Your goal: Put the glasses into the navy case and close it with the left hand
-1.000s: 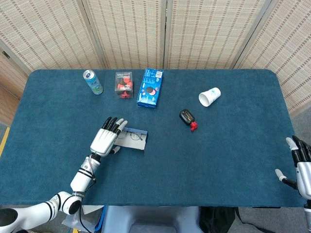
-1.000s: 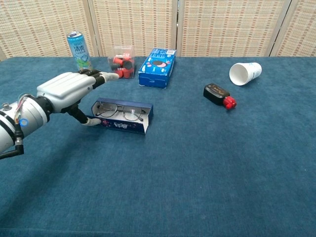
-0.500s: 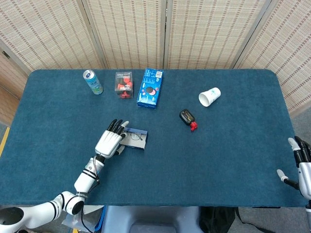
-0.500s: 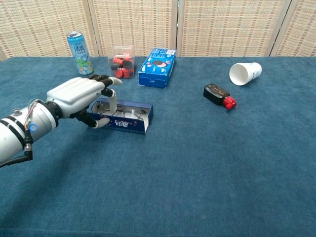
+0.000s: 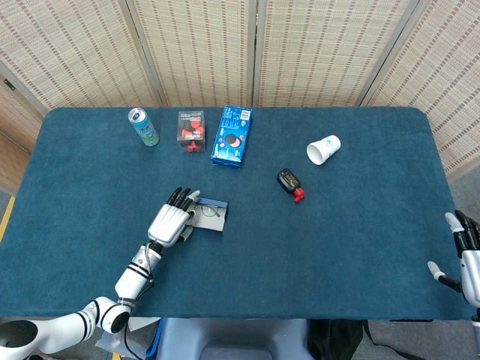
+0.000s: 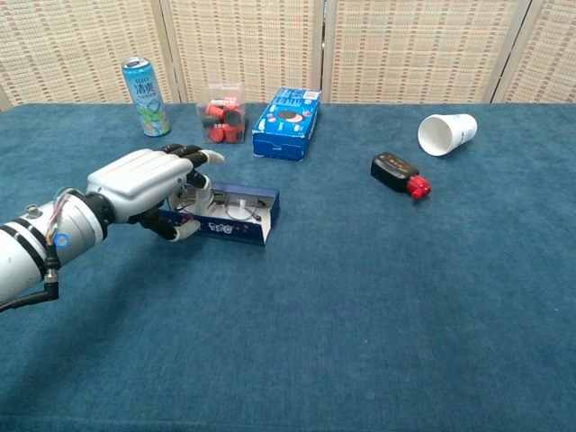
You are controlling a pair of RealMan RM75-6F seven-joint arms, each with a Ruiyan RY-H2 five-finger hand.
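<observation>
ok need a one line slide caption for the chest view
Left robot hand reaches over the open navy case, where the glasses already lie.

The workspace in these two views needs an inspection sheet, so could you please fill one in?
Surface: blue cloth table.
Job's things: navy case open, glasses inside.
Clutter: can, clear tub of red pieces, blue box, tipped paper cup, black and red object.
Hands: left hand over the case's left end; right hand open at the table's right edge.
Cables: thin wires at the left wrist.
Surroundings: woven screens.
</observation>
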